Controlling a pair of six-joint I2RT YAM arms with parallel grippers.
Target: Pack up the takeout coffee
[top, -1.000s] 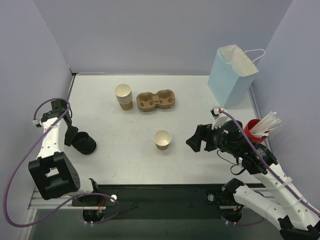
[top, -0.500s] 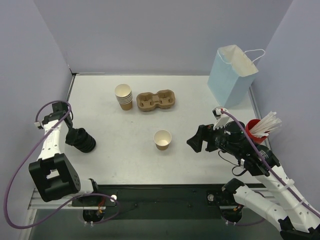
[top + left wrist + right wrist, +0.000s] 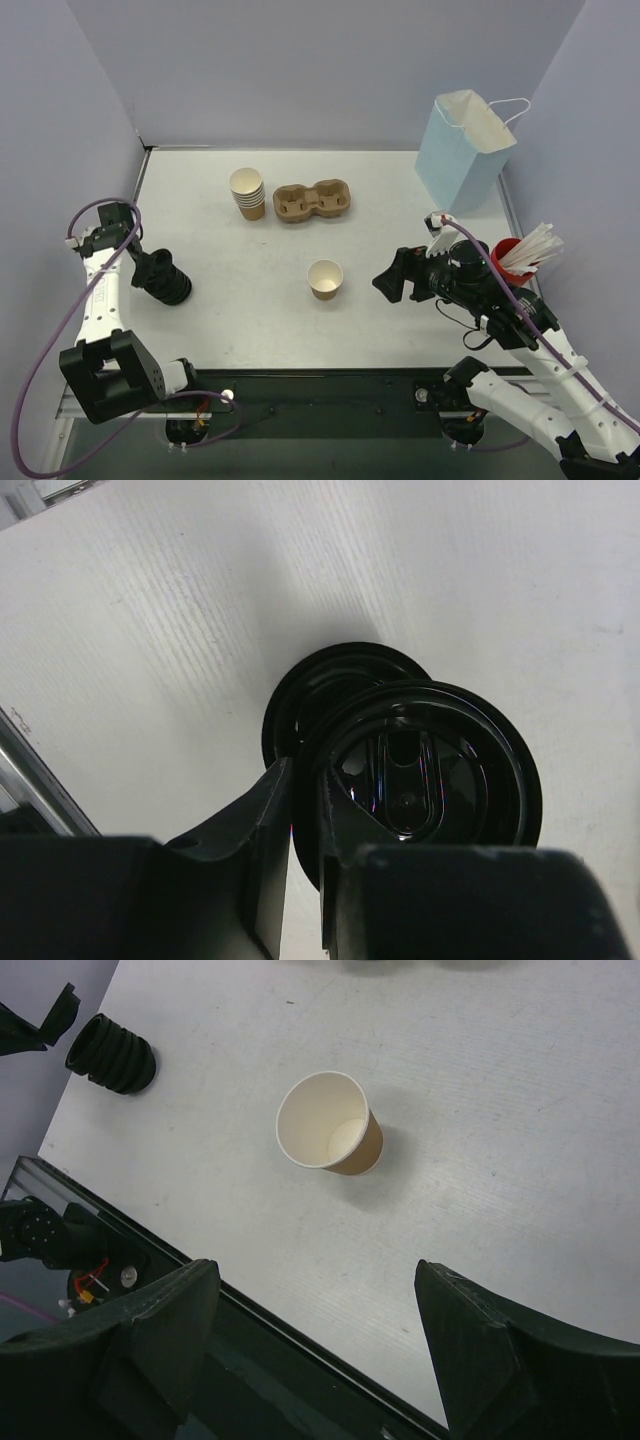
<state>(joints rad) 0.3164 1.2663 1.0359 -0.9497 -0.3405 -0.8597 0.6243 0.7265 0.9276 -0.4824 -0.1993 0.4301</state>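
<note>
A takeout coffee cup (image 3: 325, 279), small, tan and lidless, stands upright mid-table; in the right wrist view the cup (image 3: 330, 1138) shows its cream inside. A stack of black lids (image 3: 172, 285) stands upright at the left. My left gripper (image 3: 150, 268) is at the stack's top. In the left wrist view, the left gripper (image 3: 305, 780) is shut on the rim of one black lid (image 3: 430, 770), with the rest of the stack (image 3: 320, 675) behind it. My right gripper (image 3: 390, 283) hovers open right of the cup, and the right wrist view shows nothing between the right gripper's (image 3: 315, 1272) fingers.
A brown two-hollow pulp tray (image 3: 312, 200) sits at the back centre, with a stack of lidless tan cups (image 3: 248, 193) to its left. A light blue paper bag (image 3: 462, 150) stands at the back right. A red cup of white straws (image 3: 515, 255) is by the right wall.
My left gripper has closed onto a black lid at the top of the stack, and the left arm has shifted slightly. The right arm has barely moved.
</note>
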